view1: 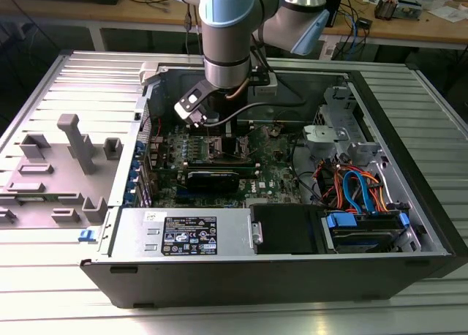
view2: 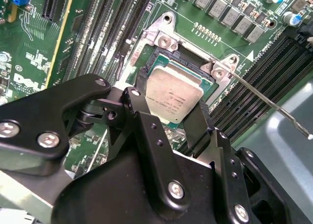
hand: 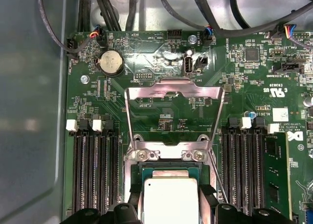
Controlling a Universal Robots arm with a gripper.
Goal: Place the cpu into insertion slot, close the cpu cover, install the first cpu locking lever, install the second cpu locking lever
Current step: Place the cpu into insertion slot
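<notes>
Cpu (view2: 175, 94) sits clamped by its edges in our claw (view2: 170, 104) right at the slot (hand: 166, 155), cover (hand: 173, 85) raised; we judge a skewed or tilted release would leave it crooked and jam the cover.

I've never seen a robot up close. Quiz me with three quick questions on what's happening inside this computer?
1. True or false: the cpu cover is shut over the insertion slot.
2. What sits between the fingers of the gripper? A a screwdriver; B the cpu; C a fan.
3. Fill in: the circuit board around the slot is coloured ____.
Key: 1 false, it stands open; 2 B; 3 green.
</notes>
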